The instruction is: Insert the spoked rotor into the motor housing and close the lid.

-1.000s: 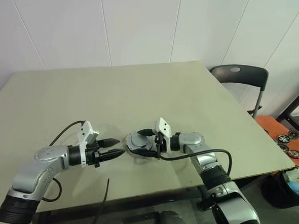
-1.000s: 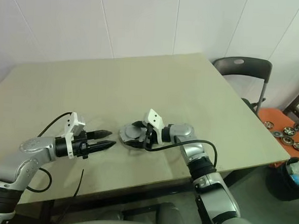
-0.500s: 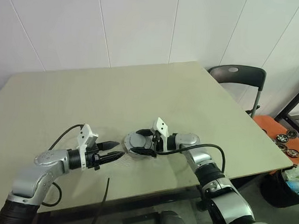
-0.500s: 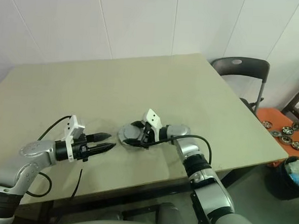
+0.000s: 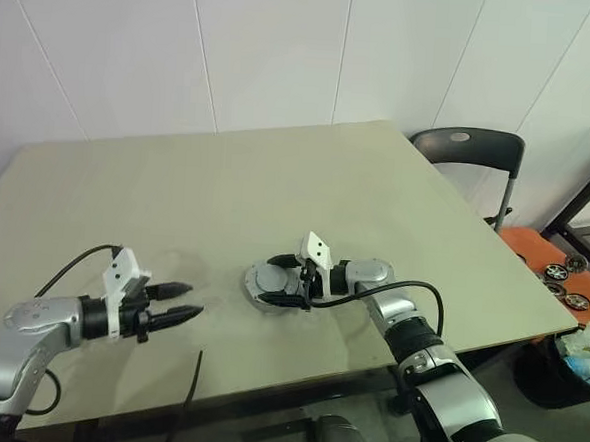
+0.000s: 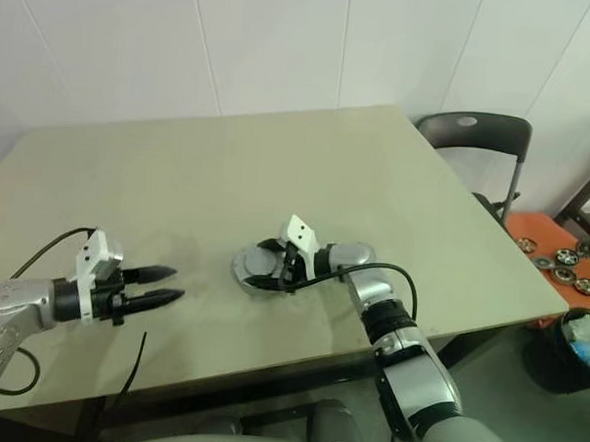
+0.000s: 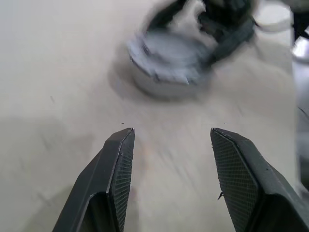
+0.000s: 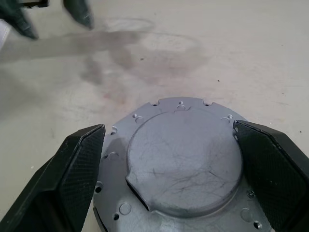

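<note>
The big pale surface (image 5: pixel 277 180) carries very little: one round metal assembly near the front edge, and the two arms reaching in from either side. A dark chair (image 5: pixel 470 152) stands off at the far right corner, and some small wheel-like parts (image 5: pixel 567 283) lie on an orange tray beyond it.

The motor housing (image 5: pixel 270 298) sits on the surface in front of the robot, and the lid (image 8: pixel 186 162) now lies flat on top of it, grey face up, its bolt-hole rim lined up around the edge as far as I can tell. The spoked rotor I cannot make out anywhere; my guess is that it is inside, under the lid, but nothing here proves it.

The right hand (image 5: pixel 283 283) is parked at the housing, its fingers (image 8: pixel 77 169) spread wide on either side of the lid, bracketing it and not clamping it.

What has changed is on the other side. A second ago the left hand (image 5: pixel 175 302) was close in beside the housing, its tips nearly at the rim. Now it has drawn well back toward the robot's left, leaving bare surface between, with its fingers (image 7: pixel 118 164) partly apart and holding nothing.

To me that retreat reads as the closing step being finished or nearly so. What may remain is checking that the lid is properly seated.
</note>
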Tool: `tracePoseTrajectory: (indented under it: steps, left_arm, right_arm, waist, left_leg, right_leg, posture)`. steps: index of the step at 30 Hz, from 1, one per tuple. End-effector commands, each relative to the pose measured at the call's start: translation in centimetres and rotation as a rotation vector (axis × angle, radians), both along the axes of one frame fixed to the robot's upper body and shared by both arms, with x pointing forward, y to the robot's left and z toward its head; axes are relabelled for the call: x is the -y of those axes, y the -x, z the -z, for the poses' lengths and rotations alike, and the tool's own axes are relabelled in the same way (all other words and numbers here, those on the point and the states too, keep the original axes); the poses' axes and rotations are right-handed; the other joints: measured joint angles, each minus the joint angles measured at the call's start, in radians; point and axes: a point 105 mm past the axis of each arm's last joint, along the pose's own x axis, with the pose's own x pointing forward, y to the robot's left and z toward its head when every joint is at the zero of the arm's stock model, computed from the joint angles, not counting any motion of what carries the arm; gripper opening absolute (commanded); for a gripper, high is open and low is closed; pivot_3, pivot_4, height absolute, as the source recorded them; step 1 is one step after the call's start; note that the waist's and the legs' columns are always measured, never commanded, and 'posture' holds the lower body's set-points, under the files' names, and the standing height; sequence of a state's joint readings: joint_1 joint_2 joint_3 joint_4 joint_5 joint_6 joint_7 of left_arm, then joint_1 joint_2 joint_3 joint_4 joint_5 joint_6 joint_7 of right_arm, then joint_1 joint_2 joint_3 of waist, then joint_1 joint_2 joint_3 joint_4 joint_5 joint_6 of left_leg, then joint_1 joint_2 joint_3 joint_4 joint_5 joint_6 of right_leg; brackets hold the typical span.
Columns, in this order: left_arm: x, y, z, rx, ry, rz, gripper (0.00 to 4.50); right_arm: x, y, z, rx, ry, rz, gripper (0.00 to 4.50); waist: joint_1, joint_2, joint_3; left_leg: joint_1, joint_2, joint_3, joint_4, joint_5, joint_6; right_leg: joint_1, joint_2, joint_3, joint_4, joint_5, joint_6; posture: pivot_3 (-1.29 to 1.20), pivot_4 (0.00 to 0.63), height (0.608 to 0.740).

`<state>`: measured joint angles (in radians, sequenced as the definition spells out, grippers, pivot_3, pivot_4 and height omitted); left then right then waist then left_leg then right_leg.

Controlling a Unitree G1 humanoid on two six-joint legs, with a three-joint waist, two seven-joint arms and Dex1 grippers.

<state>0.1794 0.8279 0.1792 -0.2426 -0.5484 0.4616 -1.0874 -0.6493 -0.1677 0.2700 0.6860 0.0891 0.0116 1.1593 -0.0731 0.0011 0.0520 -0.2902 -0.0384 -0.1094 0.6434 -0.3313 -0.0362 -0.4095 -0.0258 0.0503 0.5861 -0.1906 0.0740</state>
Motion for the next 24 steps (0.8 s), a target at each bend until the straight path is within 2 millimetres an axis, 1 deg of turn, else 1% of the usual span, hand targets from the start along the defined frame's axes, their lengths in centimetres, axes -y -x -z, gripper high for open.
tracePoseTrajectory:
  steps: [1,2,4,5,11,20,24]
  left_arm:
    - [1.1,0.6,-0.5,0.032,-0.019,0.077,2.68]
    - [1.2,0.6,-0.5,0.035,-0.017,0.077,2.68]
    - [1.4,0.3,-0.6,0.047,-0.004,0.068,2.68]
    - [1.6,0.2,-0.6,0.05,-0.001,0.066,2.68]
    - [2.1,0.1,-0.3,0.053,0.011,0.06,2.68]
    - [2.0,-0.3,-0.3,0.062,0.014,0.056,2.68]
    - [1.9,-0.5,-0.3,0.064,0.017,0.057,2.68]
  right_arm:
    - [-0.6,0.1,0.0,0.013,0.024,-0.039,4.04]
    - [-0.6,0.1,0.0,0.016,0.026,-0.038,3.85]
    - [-0.7,0.0,0.0,0.017,0.028,-0.037,3.18]
    - [-0.6,-0.1,0.0,0.015,0.031,-0.037,3.03]
    - [-0.4,-0.3,-0.1,0.024,0.035,-0.034,3.03]
    - [0.1,-0.9,-0.4,0.035,0.042,-0.012,3.03]
    - [0.5,-0.8,-1.3,0.002,0.017,-0.05,3.03]
  waist:
    - [0.002,0.001,0.0]
    - [0.003,0.001,0.001]
    - [0.002,0.0,0.0]
    - [0.002,0.0,0.0]
    - [0.001,0.0,0.0]
    - [0.002,0.0,0.0]
    - [0.002,0.0,0.0]
  left_leg:
    - [0.0,0.0,0.0,0.0,0.0,0.0]
    - [0.0,0.0,0.0,0.0,0.0,0.0]
    - [0.0,0.0,0.0,0.0,0.0,0.0]
    - [0.0,0.0,0.0,0.0,0.0,0.0]
    - [0.0,0.0,-0.001,-0.001,0.0,0.0]
    - [0.0,0.0,0.0,-0.001,0.0,0.0]
    - [0.0,0.0,0.0,-0.001,0.0,0.0]
  right_leg:
    - [0.0,0.0,0.0,0.0,0.0,0.0]
    - [0.0,0.0,0.0,0.0,0.0,0.0]
    - [0.0,0.0,0.0,0.0,0.0,0.0]
    - [0.0,0.0,-0.001,0.0,0.0,0.0]
    - [0.0,0.0,0.0,-0.001,0.0,0.0]
    - [0.0,0.0,0.0,-0.001,0.0,0.0]
    - [0.0,0.0,0.0,-0.001,0.0,0.0]
  posture:
    - [0.0,0.0,0.74]
    - [0.0,0.0,0.74]
    - [0.0,0.0,0.74]
    - [0.0,0.0,0.74]
    - [0.0,0.0,0.74]
    - [0.0,0.0,0.74]
    - [0.0,0.0,0.74]
